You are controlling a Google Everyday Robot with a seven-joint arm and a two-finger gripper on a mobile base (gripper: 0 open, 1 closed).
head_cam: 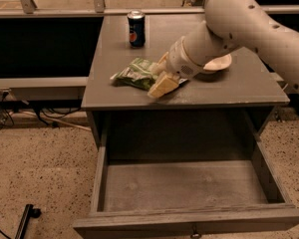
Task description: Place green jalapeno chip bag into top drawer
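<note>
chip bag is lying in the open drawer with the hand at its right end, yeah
No. The camera view shows the chip bag lying on the table top, not in the drawer. The drawer is open and the hand is at the bag's right end.

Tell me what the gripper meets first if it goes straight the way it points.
The green jalapeno chip bag: the gripper points leftward, low over the tabletop, at the bag's right end. Whether they touch is unclear.
</note>
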